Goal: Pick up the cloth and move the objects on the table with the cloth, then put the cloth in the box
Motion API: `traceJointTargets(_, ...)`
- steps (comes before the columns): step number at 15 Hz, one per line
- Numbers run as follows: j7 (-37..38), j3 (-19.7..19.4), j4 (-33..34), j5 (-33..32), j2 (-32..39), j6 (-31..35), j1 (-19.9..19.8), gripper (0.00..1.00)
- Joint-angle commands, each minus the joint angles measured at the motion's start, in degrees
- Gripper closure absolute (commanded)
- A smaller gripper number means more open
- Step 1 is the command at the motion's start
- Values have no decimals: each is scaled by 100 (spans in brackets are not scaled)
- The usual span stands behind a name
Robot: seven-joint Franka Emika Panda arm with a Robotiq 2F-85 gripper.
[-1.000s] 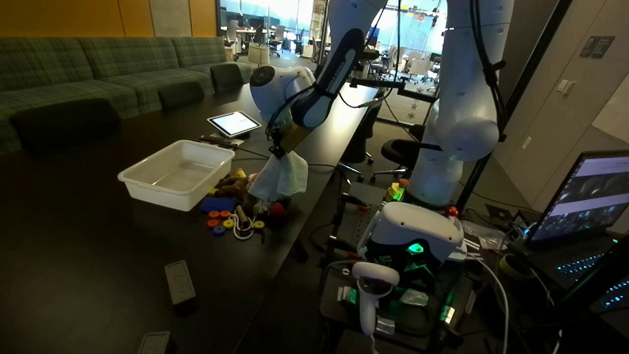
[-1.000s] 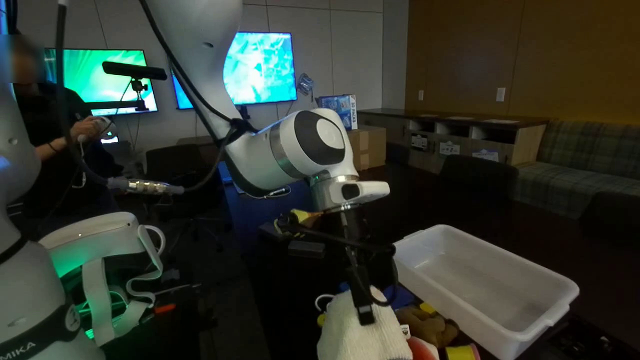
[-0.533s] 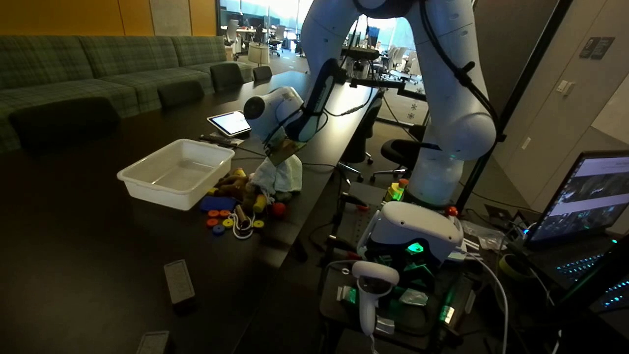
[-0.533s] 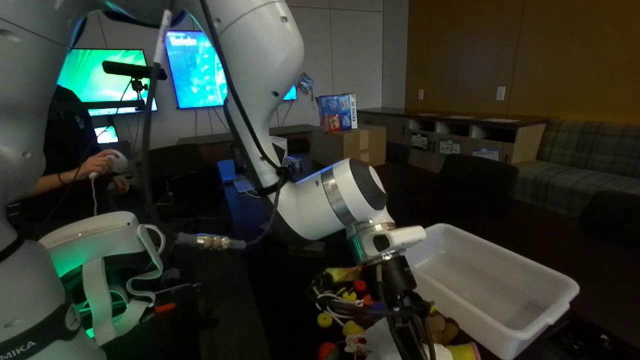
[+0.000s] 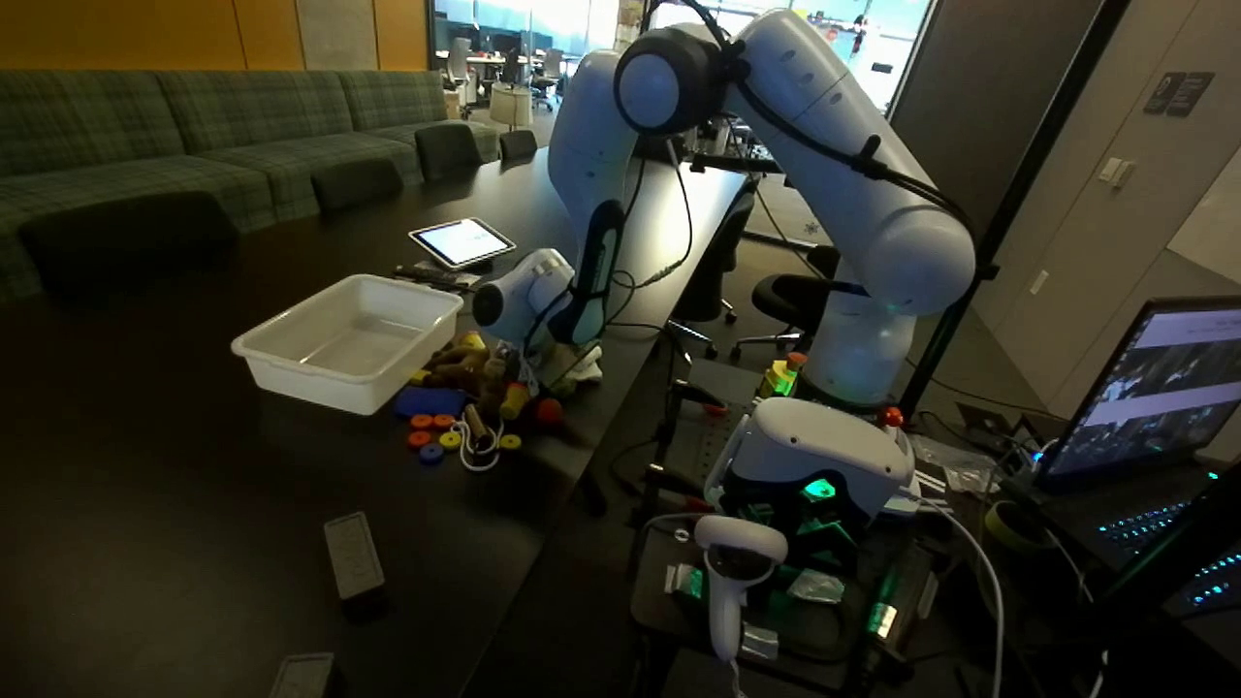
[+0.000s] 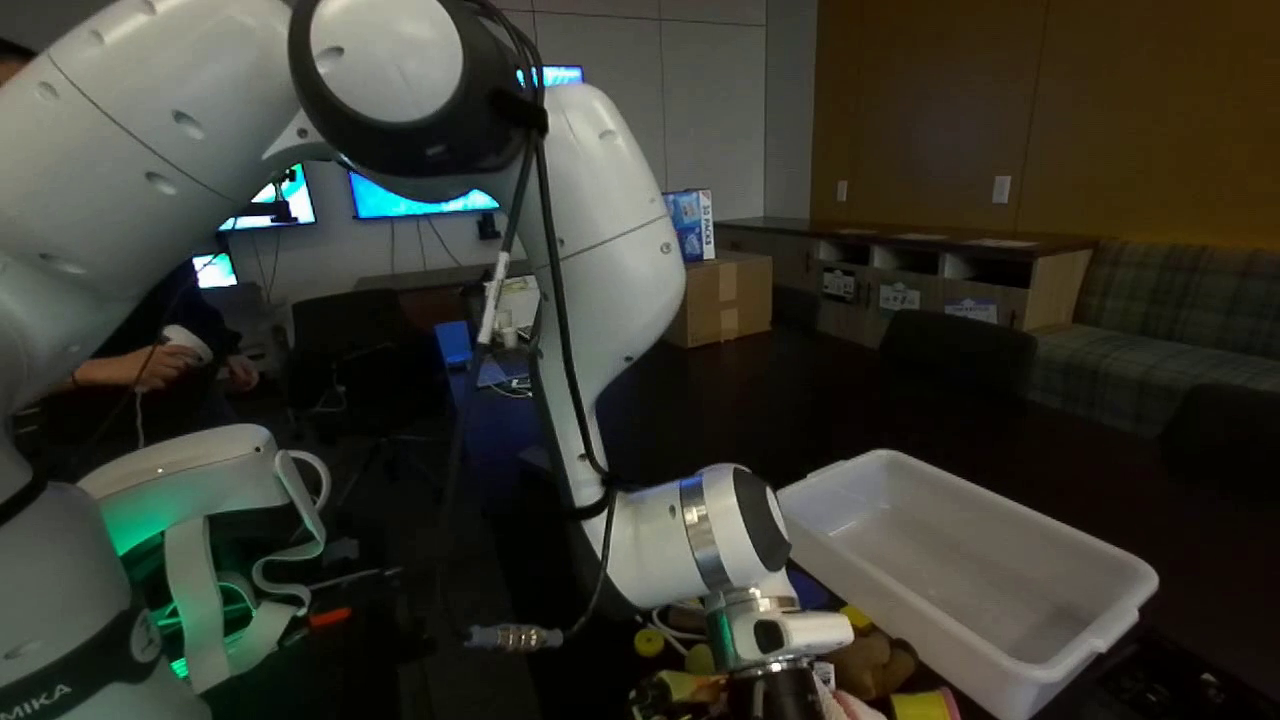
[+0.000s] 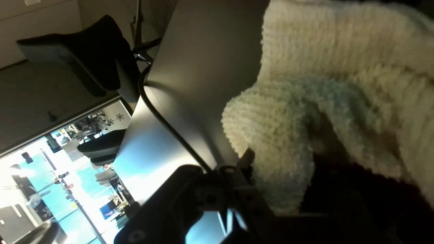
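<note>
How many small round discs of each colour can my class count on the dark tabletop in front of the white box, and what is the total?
Small round red discs: 3
Small round yellow discs: 2
Small round blue disc: 1
Total in sight: 6

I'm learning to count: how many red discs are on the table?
3, in an exterior view: one red disc and another side by side near the flat blue thing, the third by the blue disc. More may be hidden.
</note>
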Motion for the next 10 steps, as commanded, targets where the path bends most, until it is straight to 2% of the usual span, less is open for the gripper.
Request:
traceJointTargets(1,-829,241,17,138,280,-274,-142,85)
traceJointTargets(6,-1694,409,-491,171,63,-617,-89,85)
traceJointTargets(10,-2457,621,-778,526,-46,-1178,-43,85)
